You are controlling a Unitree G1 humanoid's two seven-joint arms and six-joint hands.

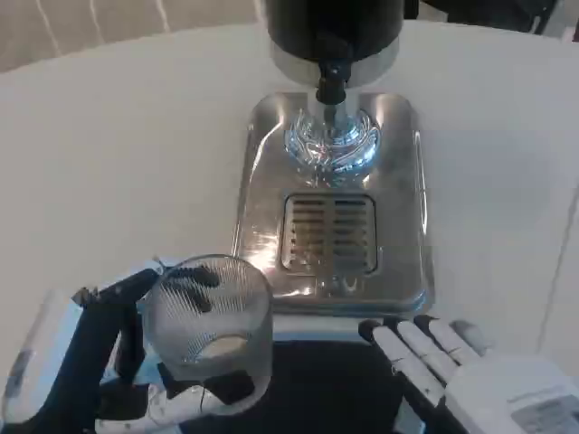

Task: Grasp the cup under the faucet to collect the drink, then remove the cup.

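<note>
The left hand [136, 362] grips the clear ribbed cup [210, 312] — black fingers wrap behind its wall, a white one curls under its base. The cup stands upright, just ahead of that hand's palm and beside the near-left corner of the steel drip tray [407, 262]. The faucet [331, 86] hangs well beyond the cup, over the tray's far end. The right hand [452, 366] is held flat, fingers straight and slightly apart, holding nothing — its tips are well above the table, short of the tray's near edge

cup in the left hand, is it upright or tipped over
Upright. The clear ribbed cup has its open rim facing up, and the left hand holds it by the sides, in front of the metal drip tray.
</note>
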